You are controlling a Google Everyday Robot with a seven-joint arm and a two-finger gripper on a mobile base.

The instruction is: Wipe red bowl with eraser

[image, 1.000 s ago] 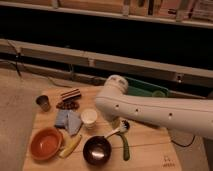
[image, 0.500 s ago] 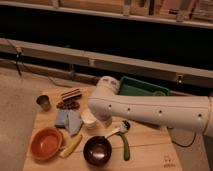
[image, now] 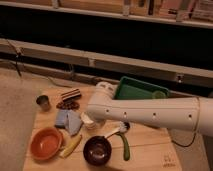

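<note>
The red bowl [image: 46,143] sits at the front left of the wooden table [image: 150,150], empty. A dark striped block that may be the eraser [image: 71,94] lies at the back left, beside a brown object [image: 67,105]. My white arm [image: 150,114] reaches from the right across the table's middle and ends above a white cup [image: 88,121]. My gripper is hidden behind the arm's end, somewhere near the cup, to the right of and behind the red bowl.
A blue cloth [image: 68,120] and a banana [image: 71,145] lie beside the red bowl. A dark bowl [image: 97,149], a green-handled utensil [image: 125,146] and a white spoon [image: 117,130] are at the front. There is a metal cup [image: 43,102] at the left and a green bin [image: 140,90] at the back right.
My arm has swung left across the table, and its end now sits over the white cup. The objects on the table have not moved.
</note>
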